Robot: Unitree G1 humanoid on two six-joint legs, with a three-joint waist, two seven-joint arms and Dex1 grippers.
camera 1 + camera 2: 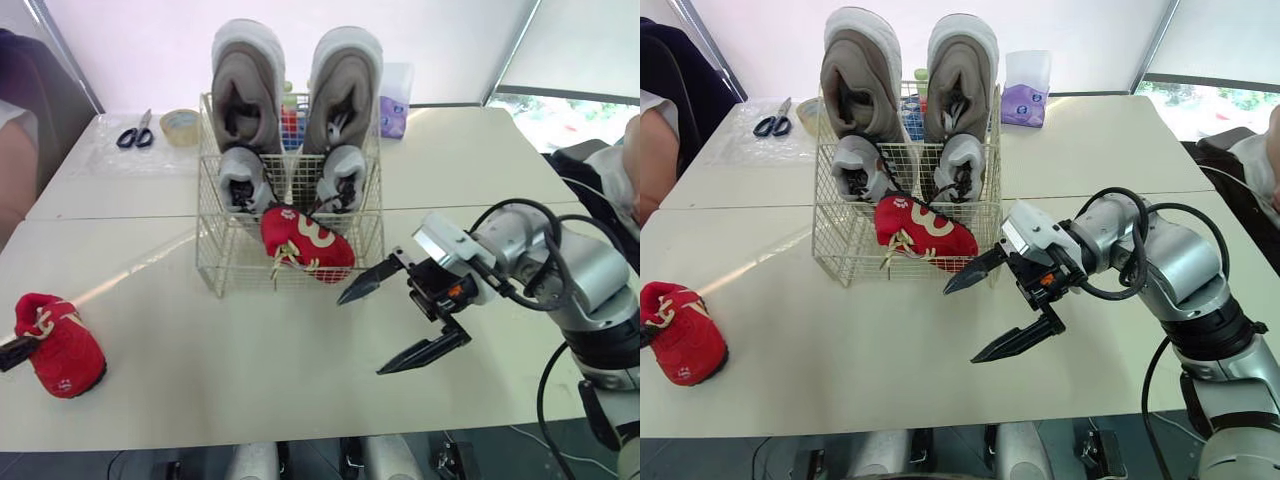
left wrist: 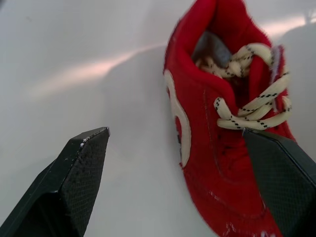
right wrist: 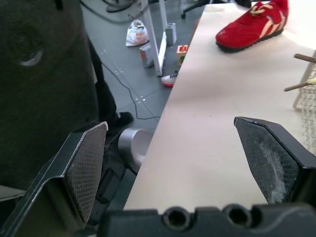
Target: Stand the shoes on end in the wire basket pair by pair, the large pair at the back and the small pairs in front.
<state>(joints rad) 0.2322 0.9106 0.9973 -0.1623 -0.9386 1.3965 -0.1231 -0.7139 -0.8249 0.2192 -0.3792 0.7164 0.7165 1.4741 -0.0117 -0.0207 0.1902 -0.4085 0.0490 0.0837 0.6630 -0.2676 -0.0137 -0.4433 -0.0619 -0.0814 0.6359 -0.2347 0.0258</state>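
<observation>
The wire basket (image 1: 215,262) stands mid-table. Two large grey shoes (image 1: 247,90) stand on end at its back, and two small grey shoes (image 1: 243,180) stand in front of them. One red shoe (image 1: 305,240) leans at the front of the basket, with its laces poking through the wire. The other red shoe (image 1: 58,345) lies on the table at the far left. My left gripper (image 2: 173,132) is open at this shoe (image 2: 217,148), one finger beside it and one over its laced side. My right gripper (image 1: 365,333) hangs open and empty, right of the basket's front.
Scissors (image 1: 135,133), a tape roll (image 1: 180,125) and a purple packet (image 1: 393,110) lie at the back of the table. A person sits at the left edge (image 1: 15,160) and another at the right (image 1: 630,150). The table's front edge runs close below my right gripper.
</observation>
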